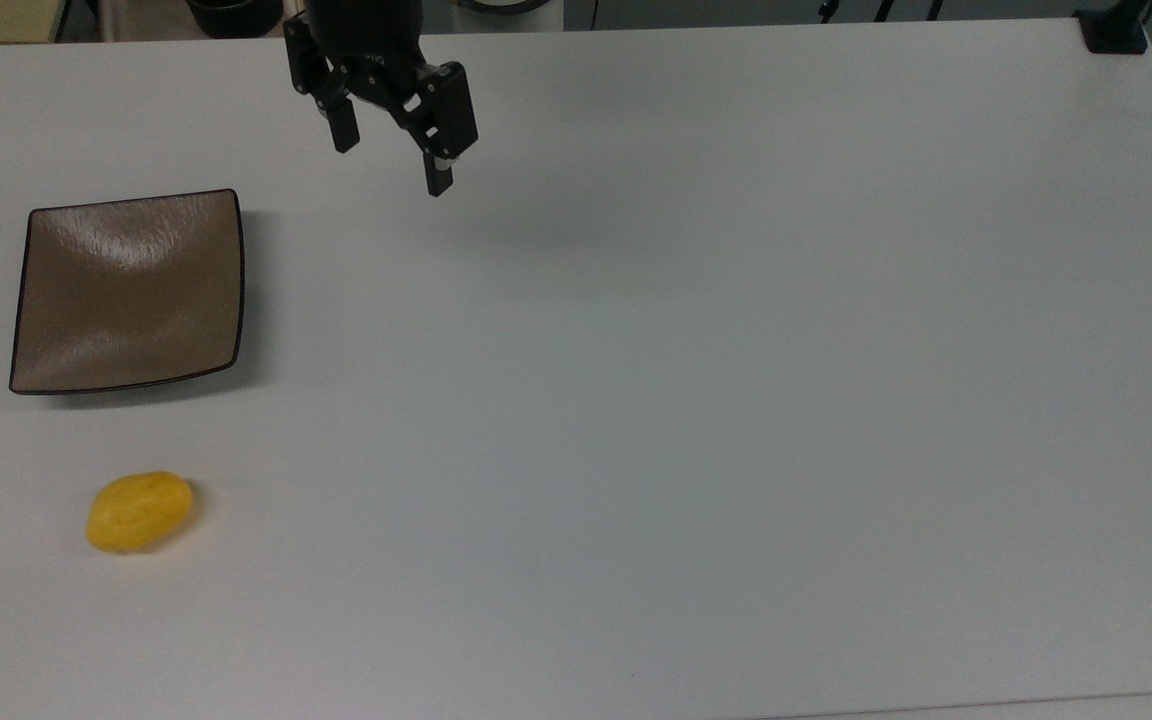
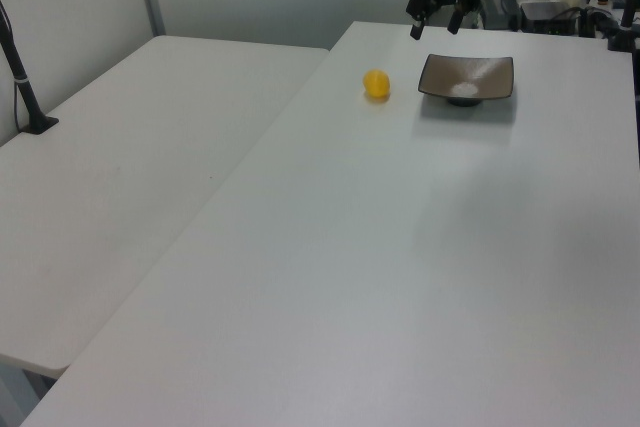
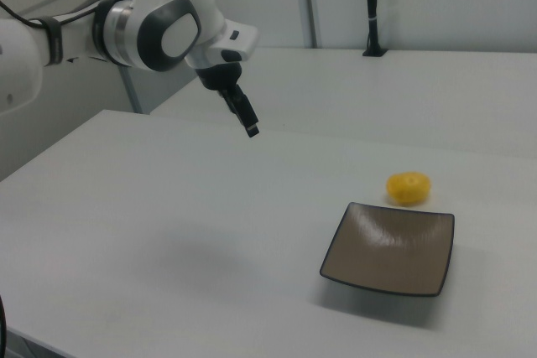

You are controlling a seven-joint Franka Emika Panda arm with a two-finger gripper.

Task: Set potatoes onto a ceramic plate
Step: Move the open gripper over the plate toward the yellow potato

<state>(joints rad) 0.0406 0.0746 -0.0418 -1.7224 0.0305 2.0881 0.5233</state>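
Yellow and untouched, the potato (image 1: 139, 512) lay on the white table (image 1: 696, 380) in the top view, near the empty ceramic plate (image 1: 128, 291) but apart from it, while the gripper (image 1: 388, 163) hung released, holding nothing, well away from both. In the left view the potato (image 2: 376, 84) sat just beside the plate (image 2: 467, 79). In the right view the plate (image 3: 388, 248) was bare; reaching, grasping and placing all seemed left to do.

The glossy brown ceramic plate (image 1: 126, 290) and smooth yellow potato (image 1: 139, 512) lie on a matt white table (image 1: 696, 400).
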